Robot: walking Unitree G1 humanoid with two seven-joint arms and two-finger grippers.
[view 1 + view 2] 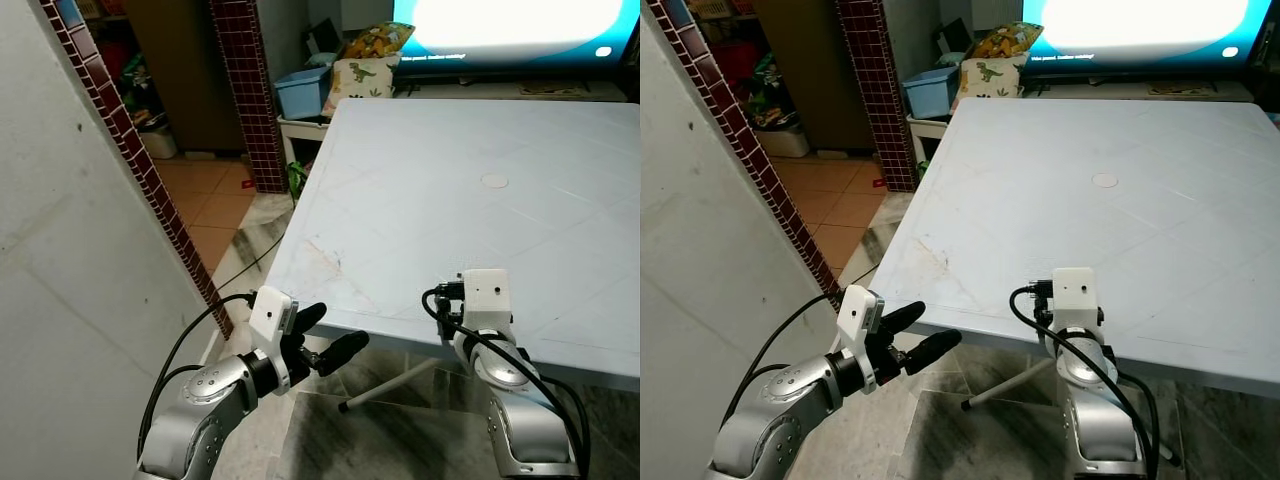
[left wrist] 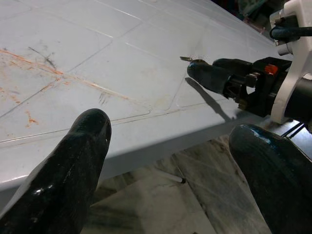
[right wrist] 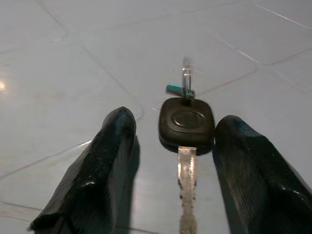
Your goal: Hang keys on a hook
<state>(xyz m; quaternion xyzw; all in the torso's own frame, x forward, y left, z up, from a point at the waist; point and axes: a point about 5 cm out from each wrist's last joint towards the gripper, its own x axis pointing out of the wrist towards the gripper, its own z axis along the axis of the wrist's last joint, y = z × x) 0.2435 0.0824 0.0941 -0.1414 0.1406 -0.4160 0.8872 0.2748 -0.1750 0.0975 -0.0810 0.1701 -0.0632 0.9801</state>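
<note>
Right end effector (image 3: 170, 146) spread around a black-headed key (image 3: 186, 124) with silver blade on the white table (image 3: 73, 58).

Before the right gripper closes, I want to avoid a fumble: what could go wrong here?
The black-headed metal key lies flat on the white plastic table between the right gripper's open fingers, nearer one finger; closing may push it aside. It sits near the table's front edge, so it could slide off.
</note>
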